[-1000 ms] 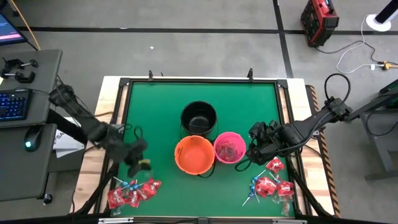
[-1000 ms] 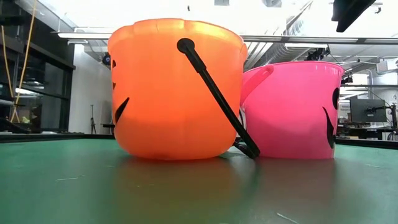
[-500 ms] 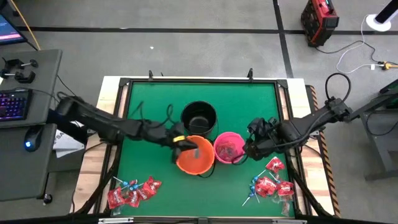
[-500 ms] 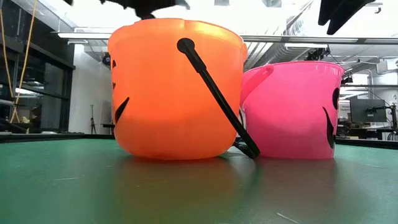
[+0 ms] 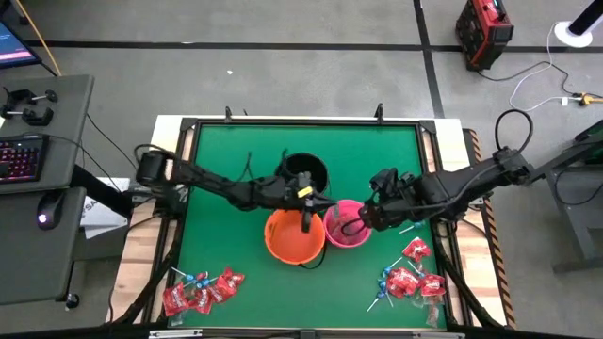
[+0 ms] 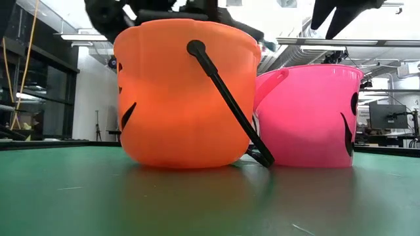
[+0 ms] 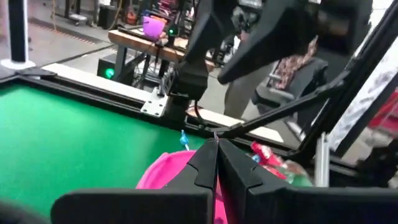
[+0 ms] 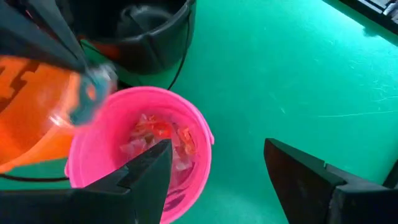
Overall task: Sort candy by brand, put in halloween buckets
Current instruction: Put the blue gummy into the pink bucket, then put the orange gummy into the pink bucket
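My left gripper (image 5: 307,224) hangs over the back-left rim of the pink bucket, shut on a small candy in a clear wrapper. My right gripper (image 8: 214,149) hovers open and empty over the pink bucket (image 5: 347,226), which holds red packets (image 8: 163,134). The black bucket (image 5: 301,177) stands just behind the other two. In the low view the orange bucket (image 6: 184,98) and pink bucket (image 6: 308,118) stand side by side on their bases. Red packets and lollipops lie in one pile near the left corner (image 5: 203,290) and another near the right (image 5: 410,278). My left gripper pinches the candy by its wrapper between the two shut fingertips (image 7: 208,155). The candy sticks out past the tips, lifted clear above the gap between the orange and pink buckets. The fingers point nearly level from the table's left side.
The green mat (image 5: 226,160) is bare to the left of and behind the buckets. The orange bucket's black handle (image 6: 226,98) hangs down its front. A raised dark frame (image 5: 188,127) rims the table. A person stands beyond the table in the left wrist view (image 7: 249,93).
My left arm has swung from beside the near-left candy pile toward the right and far side, ending over the pink bucket's back-left rim. My right gripper has shifted a little left, over the pink bucket.
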